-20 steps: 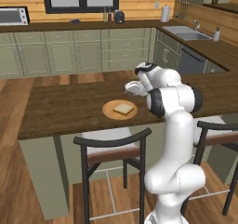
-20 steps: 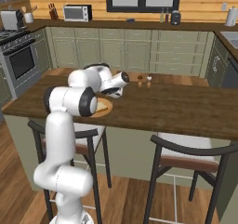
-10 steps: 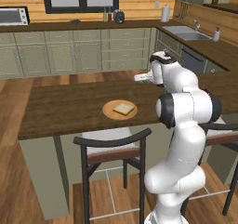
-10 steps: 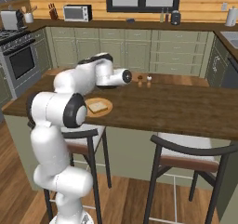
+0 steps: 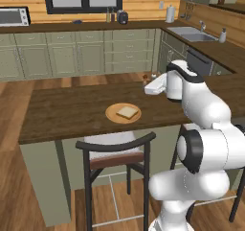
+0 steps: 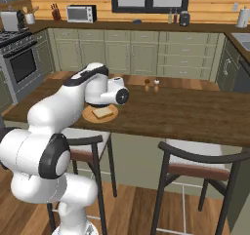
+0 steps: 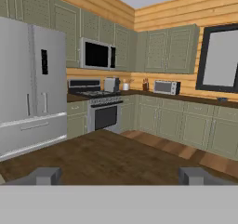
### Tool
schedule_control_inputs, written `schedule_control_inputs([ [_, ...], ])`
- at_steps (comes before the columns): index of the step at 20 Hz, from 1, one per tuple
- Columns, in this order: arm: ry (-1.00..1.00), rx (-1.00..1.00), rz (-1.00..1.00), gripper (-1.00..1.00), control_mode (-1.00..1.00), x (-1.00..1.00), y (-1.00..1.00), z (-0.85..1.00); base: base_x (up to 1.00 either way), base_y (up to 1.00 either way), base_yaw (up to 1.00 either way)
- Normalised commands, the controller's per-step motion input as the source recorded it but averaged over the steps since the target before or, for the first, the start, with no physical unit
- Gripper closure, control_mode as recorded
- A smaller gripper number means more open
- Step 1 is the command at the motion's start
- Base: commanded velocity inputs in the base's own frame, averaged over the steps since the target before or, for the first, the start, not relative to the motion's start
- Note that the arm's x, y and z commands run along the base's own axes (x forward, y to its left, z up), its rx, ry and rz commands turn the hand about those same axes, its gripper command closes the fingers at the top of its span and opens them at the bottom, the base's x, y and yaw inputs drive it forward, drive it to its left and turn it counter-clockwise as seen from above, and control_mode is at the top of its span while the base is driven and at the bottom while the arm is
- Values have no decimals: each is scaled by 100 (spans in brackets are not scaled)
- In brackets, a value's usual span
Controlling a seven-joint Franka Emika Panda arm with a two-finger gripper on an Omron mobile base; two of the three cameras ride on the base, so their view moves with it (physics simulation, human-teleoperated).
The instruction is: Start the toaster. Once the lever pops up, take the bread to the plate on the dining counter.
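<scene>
Tan-faced bread (image 5: 128,112) lies flat on the plate (image 5: 114,114), below and to the left of the claw (image 7: 119,176), whose jaws stand wide and hold nothing. The plate sits on the dining counter (image 5: 67,110). Judged risk: a low sweep of the arm across the counter could strike the plate and slide the slice off. The toaster (image 7: 111,84) stands far ahead of the claw, beside the stove (image 7: 100,109), under wall cabinets.

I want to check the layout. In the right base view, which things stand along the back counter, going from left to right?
Toaster → knife block → boxy toaster oven → dark kettle → paper towel roll.
</scene>
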Motion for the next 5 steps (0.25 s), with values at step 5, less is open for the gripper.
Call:
schedule_control_inputs([
  [5,-12,-16,1,-100,-100,-100,-30,6,0,0,0],
])
